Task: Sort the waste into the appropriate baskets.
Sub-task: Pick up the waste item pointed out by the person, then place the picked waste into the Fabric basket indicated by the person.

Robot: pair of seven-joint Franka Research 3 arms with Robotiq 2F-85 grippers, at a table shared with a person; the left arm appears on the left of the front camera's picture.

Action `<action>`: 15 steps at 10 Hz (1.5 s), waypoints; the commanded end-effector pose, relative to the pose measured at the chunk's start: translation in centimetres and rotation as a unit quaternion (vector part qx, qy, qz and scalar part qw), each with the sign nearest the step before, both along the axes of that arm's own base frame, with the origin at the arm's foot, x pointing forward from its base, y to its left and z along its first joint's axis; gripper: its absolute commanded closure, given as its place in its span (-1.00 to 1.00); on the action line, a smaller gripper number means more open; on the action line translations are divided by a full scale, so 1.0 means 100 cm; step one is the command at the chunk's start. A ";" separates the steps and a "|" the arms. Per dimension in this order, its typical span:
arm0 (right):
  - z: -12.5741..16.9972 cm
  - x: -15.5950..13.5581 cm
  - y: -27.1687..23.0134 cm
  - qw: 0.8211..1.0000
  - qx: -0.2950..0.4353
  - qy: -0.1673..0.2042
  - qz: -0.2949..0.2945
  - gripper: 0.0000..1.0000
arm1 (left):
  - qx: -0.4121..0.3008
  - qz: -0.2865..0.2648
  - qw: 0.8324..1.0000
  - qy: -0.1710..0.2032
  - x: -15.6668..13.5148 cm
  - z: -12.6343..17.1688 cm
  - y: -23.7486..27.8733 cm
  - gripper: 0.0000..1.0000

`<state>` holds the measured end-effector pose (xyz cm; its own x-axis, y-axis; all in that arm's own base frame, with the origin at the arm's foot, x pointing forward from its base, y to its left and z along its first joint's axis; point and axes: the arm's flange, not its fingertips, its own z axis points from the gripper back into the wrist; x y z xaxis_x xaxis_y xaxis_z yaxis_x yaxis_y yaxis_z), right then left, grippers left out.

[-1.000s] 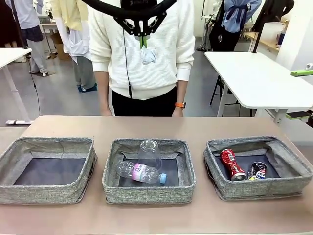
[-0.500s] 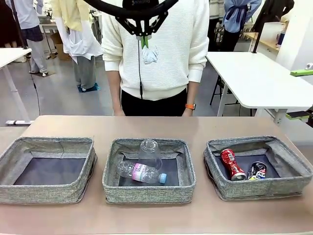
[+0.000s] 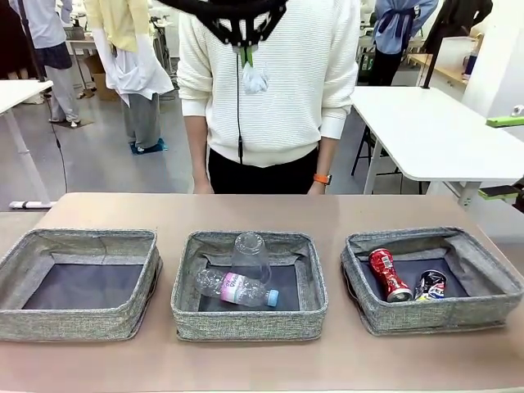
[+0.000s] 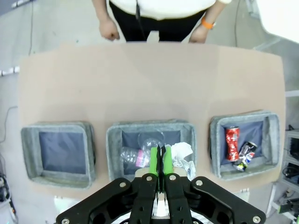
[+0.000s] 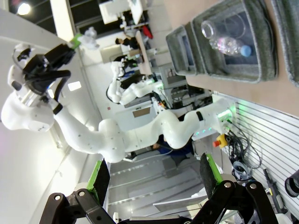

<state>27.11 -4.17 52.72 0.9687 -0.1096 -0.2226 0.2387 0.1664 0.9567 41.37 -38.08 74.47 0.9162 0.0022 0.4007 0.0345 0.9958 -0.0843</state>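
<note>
Your left gripper (image 3: pixel 246 56) has its green fingers (image 4: pixel 153 161) pressed together on the crumpled white paper wad (image 3: pixel 255 79), which hangs from the tips high above the table (image 3: pixel 246 209), in front of the person's white sweater (image 3: pixel 278 90). From the left wrist view the wad (image 4: pixel 181 151) shows just beside the fingertips, over the middle basket (image 4: pixel 150 129). Your right gripper (image 5: pixel 154 184) stands with its jaws wide apart, holding nothing. Middle basket holds the clear plastic cup (image 3: pixel 250 253) and clear bottle (image 3: pixel 233 287), touching. Right basket (image 3: pixel 434 323) holds the red soda can (image 3: pixel 388 275) beside the dark crushed can (image 3: pixel 430 285). Left basket (image 3: pixel 78 323) shows bare bottom.
</note>
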 end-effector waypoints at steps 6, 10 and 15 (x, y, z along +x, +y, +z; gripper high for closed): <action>0.002 0.001 0.000 1.000 0.008 -0.012 0.003 -1.00 | -0.001 -0.006 1.000 -0.021 -0.007 0.015 -0.003 0.96; 0.002 0.001 0.000 1.000 0.008 -0.012 0.003 -1.00 | -0.001 -0.006 1.000 -0.021 -0.007 0.015 -0.003 0.96; 0.002 0.001 0.000 1.000 0.008 -0.012 0.003 -1.00 | -0.001 -0.006 1.000 -0.021 -0.007 0.015 -0.003 0.96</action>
<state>27.11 -4.17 52.72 0.9687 -0.1096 -0.2226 0.2387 0.1664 0.9567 40.88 -38.75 75.80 0.8956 -0.0144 0.4447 0.0531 0.9958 -0.0745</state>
